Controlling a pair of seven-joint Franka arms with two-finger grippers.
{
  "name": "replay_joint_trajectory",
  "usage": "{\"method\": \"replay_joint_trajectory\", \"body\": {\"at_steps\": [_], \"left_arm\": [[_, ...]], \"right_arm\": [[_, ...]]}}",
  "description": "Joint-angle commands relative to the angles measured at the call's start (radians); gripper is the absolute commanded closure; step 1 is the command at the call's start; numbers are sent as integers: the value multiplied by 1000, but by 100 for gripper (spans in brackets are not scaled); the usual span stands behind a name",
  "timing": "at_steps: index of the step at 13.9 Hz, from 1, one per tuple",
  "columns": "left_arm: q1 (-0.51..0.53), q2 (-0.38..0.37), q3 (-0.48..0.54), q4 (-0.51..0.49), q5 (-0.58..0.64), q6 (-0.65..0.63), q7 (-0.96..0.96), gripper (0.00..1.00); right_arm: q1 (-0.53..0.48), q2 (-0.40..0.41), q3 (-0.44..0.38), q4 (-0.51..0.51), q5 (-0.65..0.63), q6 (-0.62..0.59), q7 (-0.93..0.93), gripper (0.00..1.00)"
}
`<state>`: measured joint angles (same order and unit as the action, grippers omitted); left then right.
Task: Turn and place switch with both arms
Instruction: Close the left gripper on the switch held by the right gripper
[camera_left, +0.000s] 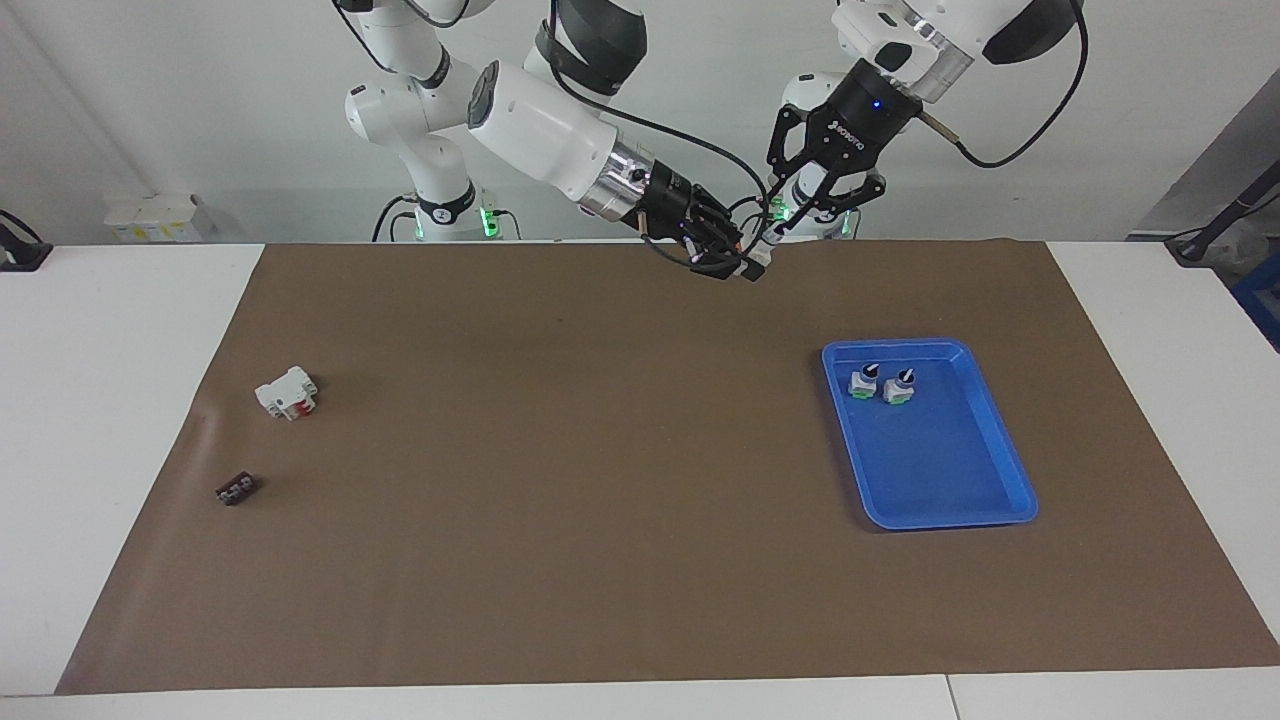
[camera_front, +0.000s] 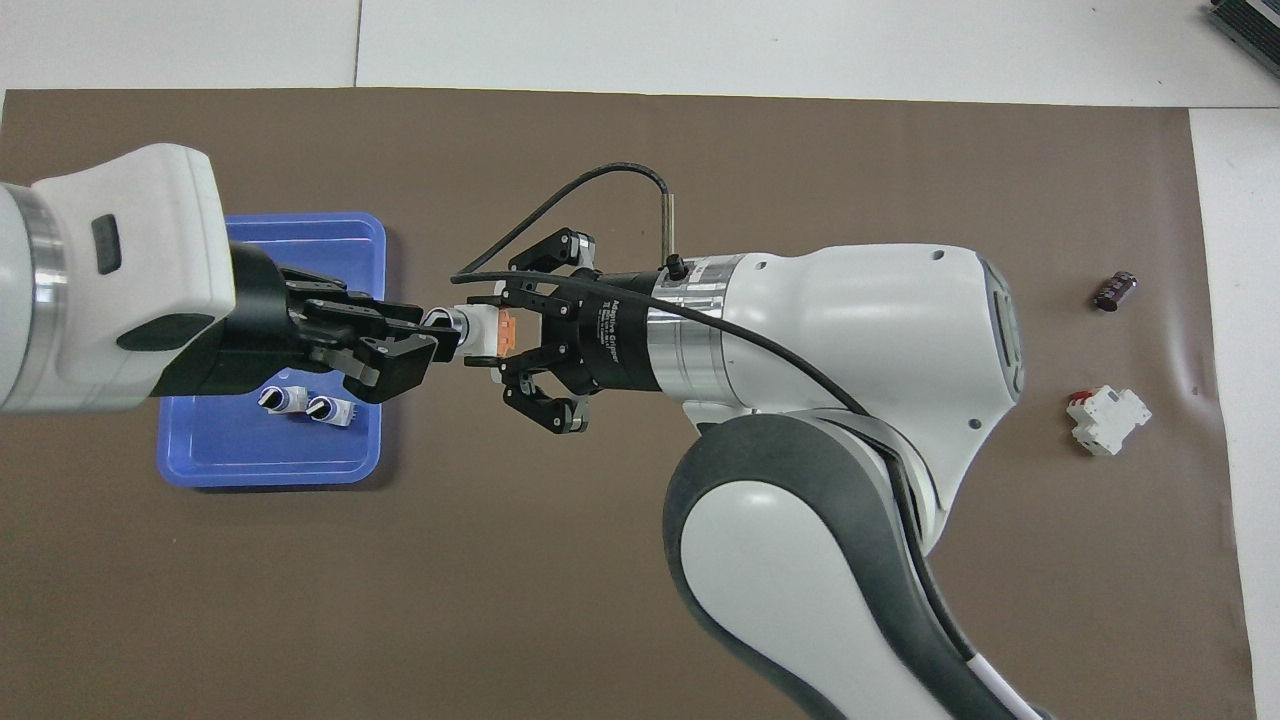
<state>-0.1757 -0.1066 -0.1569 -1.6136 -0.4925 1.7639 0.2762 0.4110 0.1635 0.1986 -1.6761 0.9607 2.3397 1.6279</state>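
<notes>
Three switches counted — two stand in the blue tray (camera_left: 985, 505), one switch (camera_front: 480, 331) is aloft beside the tray, pinched by the right tool (camera_front: 487, 332). Left tool (camera_front: 440, 340) at its knob; grip state unclear. One white-red block (camera_left: 287, 392), one black piece (camera_left: 236, 489) — tabletop's right-arm end.

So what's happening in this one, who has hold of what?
The right tool is shut on a switch and holds it in the air, knob end toward the left tool, which has its fingers around the black knob. Both are up over the brown mat. Two more switches already sit in the blue tray. A white block and a small black piece lie untouched.
</notes>
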Motion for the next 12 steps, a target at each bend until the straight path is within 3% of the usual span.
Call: {"method": "replay_joint_trajectory", "body": {"at_steps": [1, 10, 12], "left_arm": [[2, -16, 2, -43, -17, 32, 38, 64], [8, -15, 7, -52, -8, 57, 64, 68], [8, -13, 7, -48, -8, 45, 64, 76]], "right_arm": [[9, 5, 4, 16, 3, 18, 23, 100], [11, 5, 2, 16, 3, 20, 23, 100], [11, 5, 2, 16, 1, 18, 23, 100]]}}
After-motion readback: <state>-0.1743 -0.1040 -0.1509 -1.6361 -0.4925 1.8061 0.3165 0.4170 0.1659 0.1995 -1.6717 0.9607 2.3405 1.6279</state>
